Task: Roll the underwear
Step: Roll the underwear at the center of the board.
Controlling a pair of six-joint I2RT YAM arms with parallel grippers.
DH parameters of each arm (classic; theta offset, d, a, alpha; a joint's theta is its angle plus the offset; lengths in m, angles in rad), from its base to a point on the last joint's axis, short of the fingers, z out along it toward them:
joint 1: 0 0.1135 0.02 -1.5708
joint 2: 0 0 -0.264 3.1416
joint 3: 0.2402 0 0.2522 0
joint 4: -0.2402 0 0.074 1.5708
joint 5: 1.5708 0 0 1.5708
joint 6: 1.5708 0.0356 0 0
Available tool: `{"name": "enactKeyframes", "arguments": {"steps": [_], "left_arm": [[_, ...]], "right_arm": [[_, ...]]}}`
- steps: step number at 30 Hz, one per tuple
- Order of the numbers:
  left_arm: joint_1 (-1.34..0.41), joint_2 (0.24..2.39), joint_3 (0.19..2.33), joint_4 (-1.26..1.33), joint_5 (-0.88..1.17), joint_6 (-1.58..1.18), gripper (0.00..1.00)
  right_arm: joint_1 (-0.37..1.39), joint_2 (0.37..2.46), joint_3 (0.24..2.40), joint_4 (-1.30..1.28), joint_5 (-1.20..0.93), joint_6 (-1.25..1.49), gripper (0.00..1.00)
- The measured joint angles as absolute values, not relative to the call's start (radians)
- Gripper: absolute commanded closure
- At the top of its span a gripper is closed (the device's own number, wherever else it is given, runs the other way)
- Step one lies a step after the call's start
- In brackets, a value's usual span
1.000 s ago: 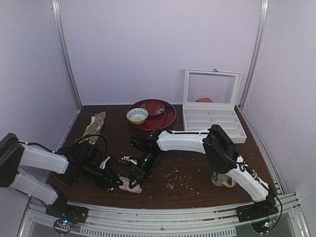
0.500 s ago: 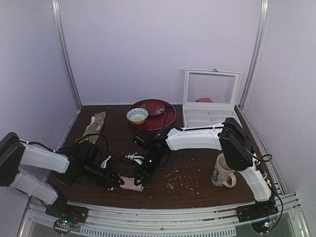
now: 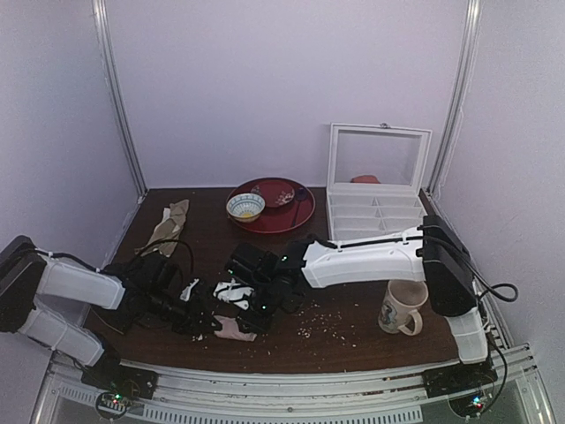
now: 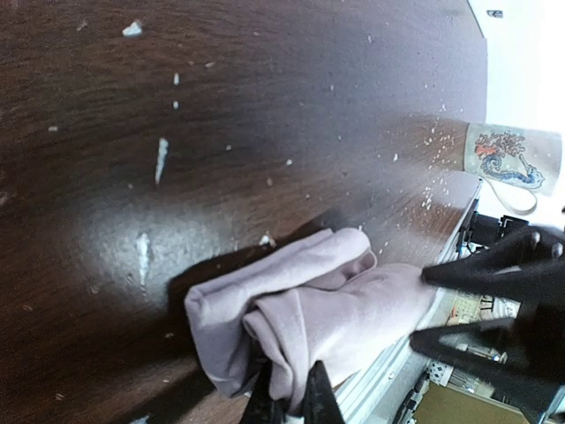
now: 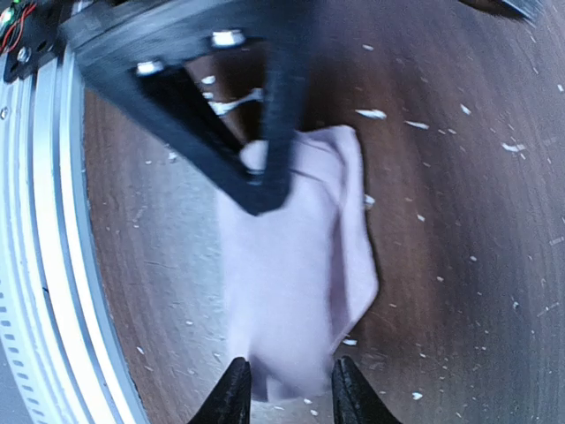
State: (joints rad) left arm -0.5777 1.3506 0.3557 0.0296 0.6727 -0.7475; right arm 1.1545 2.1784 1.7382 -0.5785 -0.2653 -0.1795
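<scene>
The underwear [image 4: 309,300] is a pale pink bundle, partly rolled, lying near the table's front edge [image 3: 235,332]. My left gripper [image 4: 290,408] is shut on a fold at its left end, and it reaches in low from the left in the top view [image 3: 208,325]. My right gripper [image 5: 290,393] is open, its two black fingertips standing apart on either side of the bundle's other end, with the underwear [image 5: 287,274] lying loose between and ahead of them. In the top view the right gripper [image 3: 245,318] comes down from the middle of the table.
A printed mug [image 3: 402,309] stands at the front right. A red plate [image 3: 296,215] with a small bowl [image 3: 244,206] and a white compartment box [image 3: 380,216] sit at the back. A beige cloth [image 3: 168,225] lies at the back left. Crumbs [image 3: 322,318] are scattered over the wood.
My right gripper has opened and let go of the underwear's end. The right arm's elbow swung to the right, uncovering the mug. The left gripper kept its hold.
</scene>
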Motion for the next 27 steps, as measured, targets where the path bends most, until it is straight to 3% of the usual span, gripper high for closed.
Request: {"name": "enactKeyframes", "arguments": {"steps": [27], "left_arm": [[-0.577,1.359,0.356,0.037,0.678,-0.748,1.00]], "right_arm": [[1.241,2.205,1.741,-0.554,-0.104,-0.308,0.68]]}}
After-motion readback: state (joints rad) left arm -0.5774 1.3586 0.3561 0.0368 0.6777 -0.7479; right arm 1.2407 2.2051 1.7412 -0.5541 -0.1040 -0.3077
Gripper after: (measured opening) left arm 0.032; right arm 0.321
